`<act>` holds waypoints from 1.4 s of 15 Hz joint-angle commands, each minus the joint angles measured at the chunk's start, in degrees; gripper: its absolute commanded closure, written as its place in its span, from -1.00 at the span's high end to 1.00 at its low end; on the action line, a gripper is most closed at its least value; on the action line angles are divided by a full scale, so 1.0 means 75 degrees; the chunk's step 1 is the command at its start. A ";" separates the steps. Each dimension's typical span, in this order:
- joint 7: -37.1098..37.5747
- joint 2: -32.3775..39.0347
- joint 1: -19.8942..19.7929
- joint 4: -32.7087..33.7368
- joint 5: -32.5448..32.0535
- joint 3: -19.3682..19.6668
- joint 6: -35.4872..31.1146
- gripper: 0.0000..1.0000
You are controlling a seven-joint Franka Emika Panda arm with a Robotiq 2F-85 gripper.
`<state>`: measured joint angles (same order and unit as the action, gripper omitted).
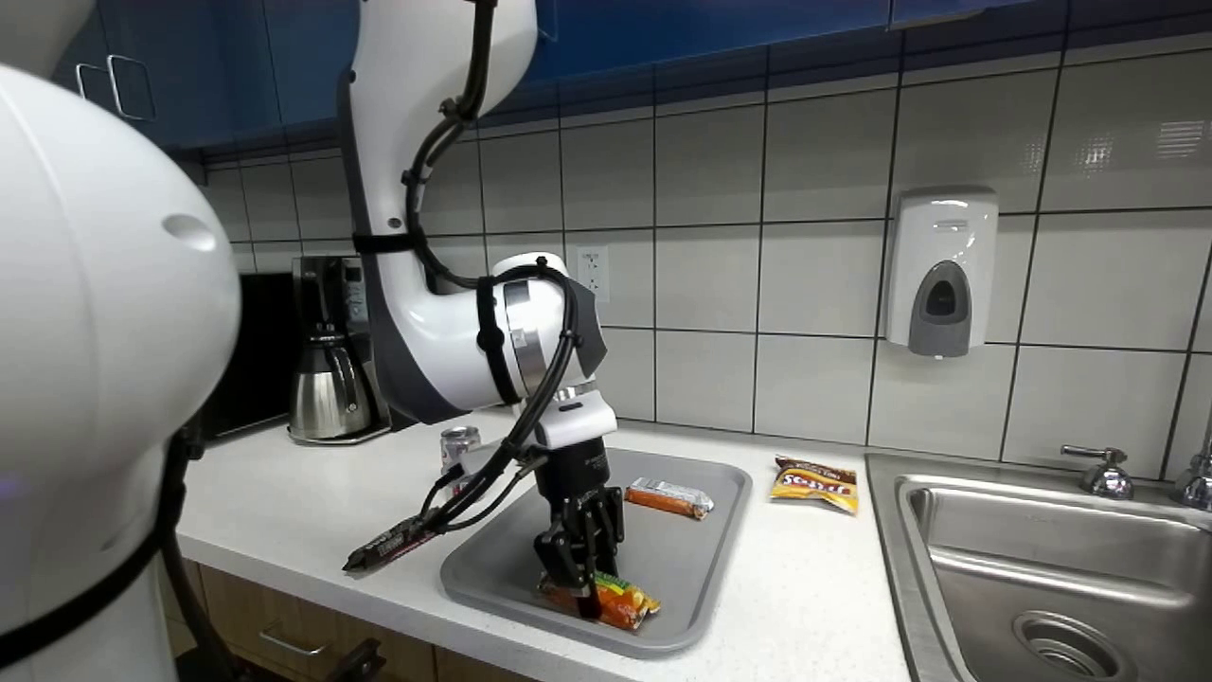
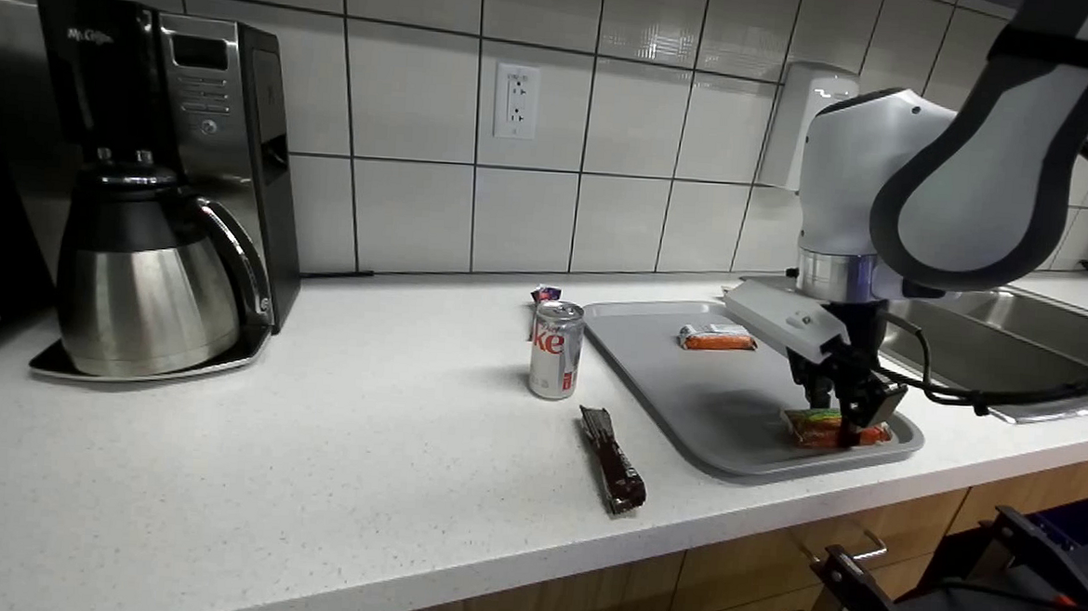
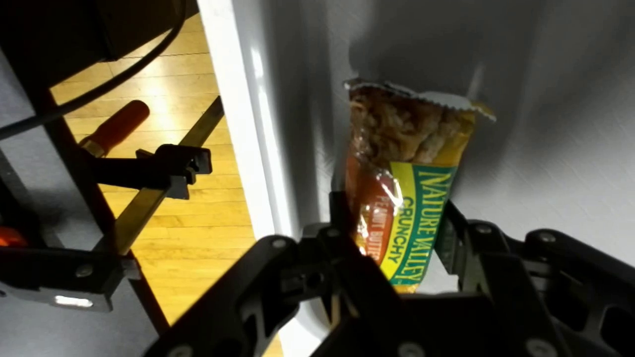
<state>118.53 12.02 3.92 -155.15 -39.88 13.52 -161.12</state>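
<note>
Where the white counter (image 2: 313,442) is cut out, I see a big metal sink (image 1: 1023,530) with a round drain (image 1: 1070,644) at the bottom. Near it is a flat gray tray (image 1: 682,549) with two bars on it. The Nature Valley bar (image 3: 402,186) lies near the front rim, and my gripper (image 3: 394,223) has a finger on each side of it, close in; I can't tell if they pinch it. The orange and white bar (image 2: 717,338) lies farther back. A shiny coffee pot (image 2: 149,294) sits in the coffee maker (image 2: 217,139), and a silver soda can (image 2: 556,353) stands near the tray; I can't see inside either one. On the counter lie a yellow snack bag (image 1: 814,485), between tray and sink, and a dark wrapped bar (image 2: 612,463) near the can. Behind is a white tile wall (image 2: 409,215), with blue cupboards (image 1: 663,28) up high, a soap box (image 1: 940,213) and a small outlet (image 2: 515,102).
</note>
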 commanded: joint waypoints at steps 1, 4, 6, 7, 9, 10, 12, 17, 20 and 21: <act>0.0387 -0.0185 0.0131 -0.0088 -0.0346 0.0138 -0.0036 -0.65; 0.0397 -0.0338 0.0122 -0.0117 -0.0426 0.0152 0.0023 -0.65; 0.0377 -0.0461 0.0114 -0.0130 -0.0478 0.0162 0.0062 -0.65; 0.0374 -0.0534 0.0109 -0.0138 -0.0509 0.0170 0.0077 -0.65; 0.0344 -0.0689 0.0087 -0.0158 -0.0554 0.0186 0.0104 -0.65; 0.0328 -0.0770 0.0076 -0.0171 -0.0583 0.0202 0.0118 -0.65; 0.0298 -0.0923 0.0049 -0.0188 -0.0632 0.0237 0.0150 -0.65; 0.0148 -0.1187 -0.0042 -0.0166 -0.0698 0.0400 0.0196 -0.65; -0.0018 -0.1241 -0.0120 -0.0129 -0.0771 0.0595 0.0166 -0.65; -0.0038 -0.1253 -0.0134 -0.0122 -0.0804 0.0666 0.0144 -0.65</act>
<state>118.88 5.29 3.80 -155.31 -43.81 17.23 -160.95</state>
